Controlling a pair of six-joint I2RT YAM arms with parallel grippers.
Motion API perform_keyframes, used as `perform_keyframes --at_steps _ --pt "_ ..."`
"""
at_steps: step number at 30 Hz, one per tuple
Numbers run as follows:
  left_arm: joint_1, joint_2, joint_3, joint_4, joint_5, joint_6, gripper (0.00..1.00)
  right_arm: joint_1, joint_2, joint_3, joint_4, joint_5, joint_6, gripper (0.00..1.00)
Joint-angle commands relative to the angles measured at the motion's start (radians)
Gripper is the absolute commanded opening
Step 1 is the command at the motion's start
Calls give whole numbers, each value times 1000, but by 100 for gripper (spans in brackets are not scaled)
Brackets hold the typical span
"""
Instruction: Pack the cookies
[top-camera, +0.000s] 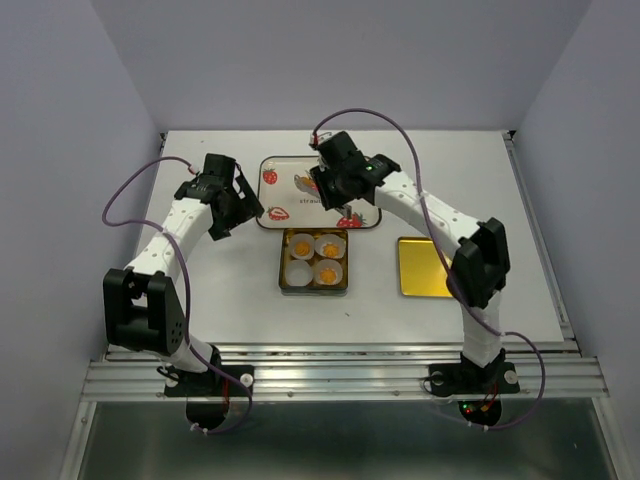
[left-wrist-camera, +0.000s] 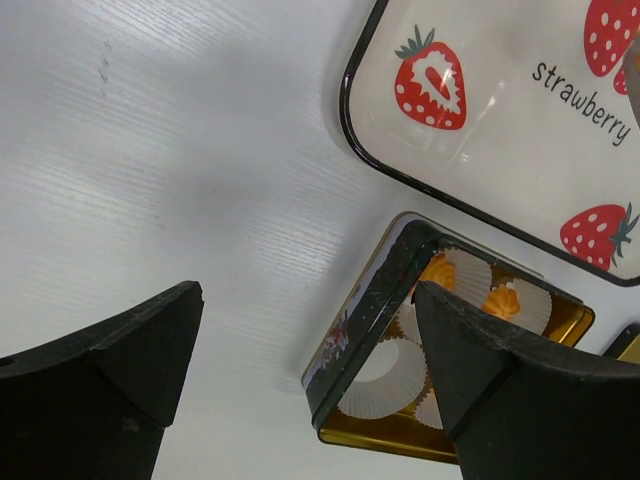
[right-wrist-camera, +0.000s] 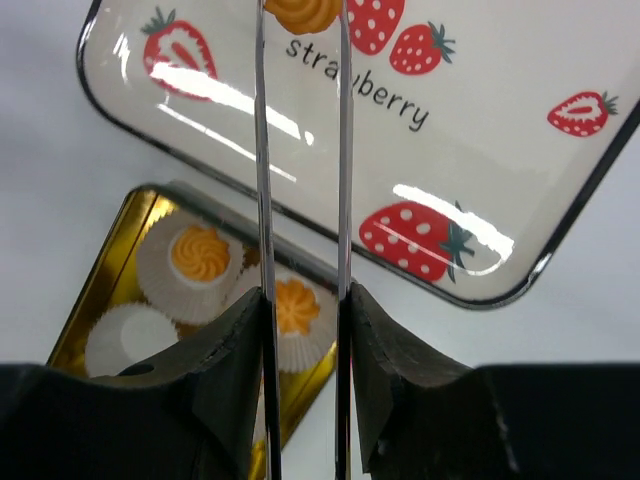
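As R pincer's tweezers clasp cookie, over tray

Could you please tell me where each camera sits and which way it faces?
Top external: above and behind the robot, looking down on the table, strawberry tray and cookie tin; both arms show.
Left wrist: on the left arm, looking down past its open left tool at the tin's corner.
Right wrist: on the right arm, looking along tweezers in its right tool to a cookie at the tray.
Shared: all see tray and tin.
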Motion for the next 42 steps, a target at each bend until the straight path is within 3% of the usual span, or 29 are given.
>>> perform_keyframes --at_steps 1,9,17,24,42 --pt "6 -9 23 -8 -12 13 99 -3 -182 -121 7 -70 -60 36" --pt "8 -6 26 -11 -15 5 99 7 -345 -198 -95 -293 -129 37" --pt "2 -10 30 -6 -31 4 99 129 -409 -288 -198 -273 -240 37" --pt "-9 13 64 -8 -33 22 99 197 -457 -374 -230 -257 -240 37" --pt "-15 -4 40 -17 -47 22 99 229 -440 -385 -214 -253 -229 38"
